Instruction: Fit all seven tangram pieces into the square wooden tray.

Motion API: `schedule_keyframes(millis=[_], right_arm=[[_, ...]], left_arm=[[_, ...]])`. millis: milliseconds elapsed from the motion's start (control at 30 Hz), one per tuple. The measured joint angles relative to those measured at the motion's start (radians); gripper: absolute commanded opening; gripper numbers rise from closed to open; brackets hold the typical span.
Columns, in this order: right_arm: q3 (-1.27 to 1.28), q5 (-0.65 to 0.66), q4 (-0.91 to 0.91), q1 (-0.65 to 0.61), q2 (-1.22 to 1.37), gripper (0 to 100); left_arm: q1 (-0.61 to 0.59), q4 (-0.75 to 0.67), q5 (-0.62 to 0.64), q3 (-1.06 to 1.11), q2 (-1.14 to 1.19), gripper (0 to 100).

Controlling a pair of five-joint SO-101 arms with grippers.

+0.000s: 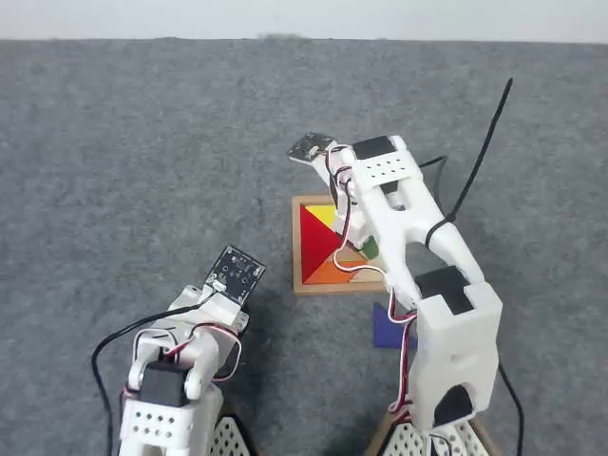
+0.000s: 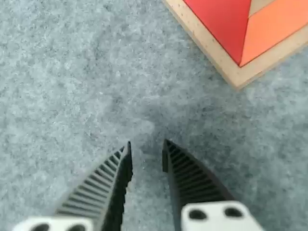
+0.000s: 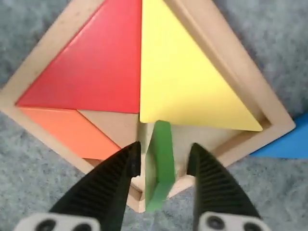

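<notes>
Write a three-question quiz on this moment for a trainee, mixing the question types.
1. True or false: the blue piece lies inside the wooden tray.
2. Which piece stands on edge between the fingertips of the right gripper? A) red piece B) green piece C) orange piece
3. Fill in: the left gripper, with its jaws apart, hangs over the ____ near a corner of the tray.

Key: 1 false, it lies on the carpet outside the tray. 2 B. 3 grey carpet.
</notes>
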Motion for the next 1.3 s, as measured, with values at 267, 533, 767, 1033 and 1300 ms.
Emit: schedule_keyframes(millis=[267, 533, 767, 1033, 1300], right_arm=[[-0.02, 0.002, 0.005, 0.031, 0.0, 17.7], [-0.17, 0.028, 0.032, 0.078, 0.0, 17.7], [-0.207, -0.018, 0.057, 0.106, 0.0, 0.2], [-0.044, -0.097, -0.04, 0.247, -0.071, 0.8], [0.207, -0.095, -0.221, 0.199, -0.087, 1.1]], left_arm=[[0.0, 0.0, 0.0, 0.0, 0.0, 10], [0.0, 0.0, 0.0, 0.0, 0.0, 10], [0.0, 0.0, 0.0, 0.0, 0.0, 10], [0.0, 0.0, 0.0, 0.0, 0.0, 10], [0.0, 0.0, 0.0, 0.0, 0.0, 10]])
